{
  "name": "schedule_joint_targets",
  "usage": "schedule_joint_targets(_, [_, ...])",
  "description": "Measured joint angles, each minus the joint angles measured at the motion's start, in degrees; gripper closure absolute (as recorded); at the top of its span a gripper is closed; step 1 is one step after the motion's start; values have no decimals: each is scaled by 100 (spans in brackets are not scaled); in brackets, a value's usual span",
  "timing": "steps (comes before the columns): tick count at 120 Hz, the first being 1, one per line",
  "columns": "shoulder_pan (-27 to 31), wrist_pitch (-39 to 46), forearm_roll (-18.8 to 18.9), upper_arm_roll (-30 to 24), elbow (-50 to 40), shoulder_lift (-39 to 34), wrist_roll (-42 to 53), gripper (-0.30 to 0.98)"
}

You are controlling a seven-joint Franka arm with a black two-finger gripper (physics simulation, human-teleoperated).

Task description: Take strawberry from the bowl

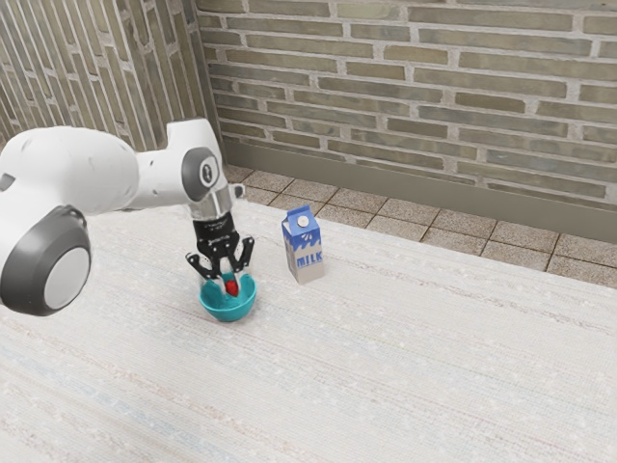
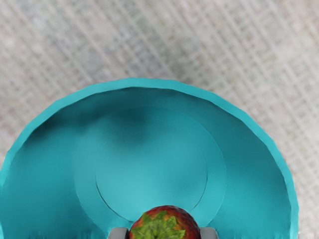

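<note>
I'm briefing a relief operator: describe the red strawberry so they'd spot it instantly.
On the pale table, beside the boxy blue-topped milk carton, sits a round teal bowl. Seen against its inside, the black gripper holds the strawberry. Its rounded red body and green leafy cap set it apart from both.

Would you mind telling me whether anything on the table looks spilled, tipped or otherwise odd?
Nothing stands out: the milk carton and teal bowl are upright, no spill is visible, and the gripper holds an undamaged-looking strawberry.
</note>
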Motion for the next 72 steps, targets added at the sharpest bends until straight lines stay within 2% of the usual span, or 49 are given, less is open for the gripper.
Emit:
schedule_joint_targets(8, [-90,-71,219,-23,-25,-437,-3,63])
schedule_joint_targets(21, [-691,-221,470,-224,-6,-803,-10,64])
schedule_joint_targets(32, [-862,-294,561,-516,40,-754,-16,65])
schedule_joint_targets(45, [-884,-336,589,-628,322,-378,-21,64])
schedule_joint_targets(60, [-886,-349,566,-692,446,-257,-13,39])
schedule_joint_targets(66, [-859,-403,712,-939,415,-665,-10,31])
schedule_joint_targets(72, [-554,-569,975,-1496,294,-1367,43,25])
